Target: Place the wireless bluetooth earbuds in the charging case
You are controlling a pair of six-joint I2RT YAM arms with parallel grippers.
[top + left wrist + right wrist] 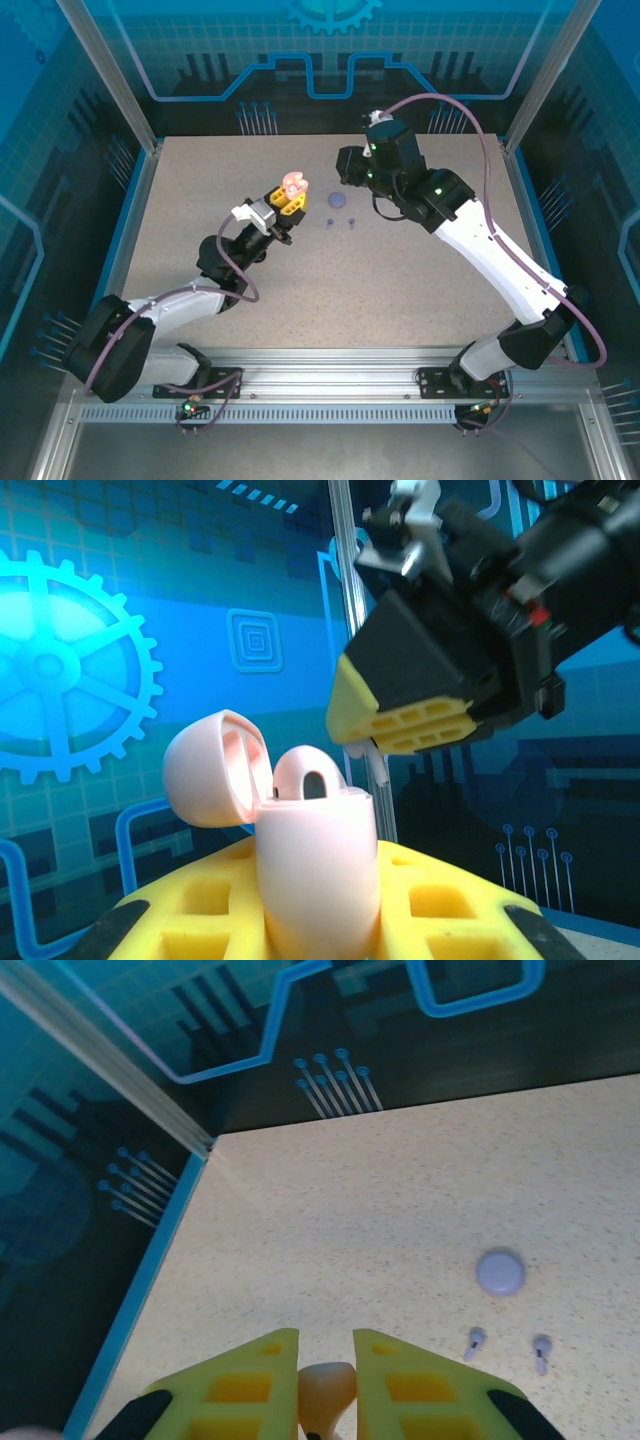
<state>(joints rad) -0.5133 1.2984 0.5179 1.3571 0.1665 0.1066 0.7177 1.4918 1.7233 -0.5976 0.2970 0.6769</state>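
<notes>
The left fingers (284, 203) are closed on the lower half of a pink case (318, 870), holding it upright above the bench (400, 280), left of the middle. Its lid (210, 770) hangs open to one side, and a rounded pink piece (310, 776) with a dark slot stands out of its mouth; I cannot tell whether that is an earbud. The right fingers (348, 165) hover close by, nearer the far edge, narrowed to a slim gap and pinching a pink earbud (325, 1390) between their tips. On the bench between the middle and the far edge lies a closed purple case (500, 1271). Just on its near side lie two purple earbuds (475, 1340) (541, 1350), a little apart from each other.
</notes>
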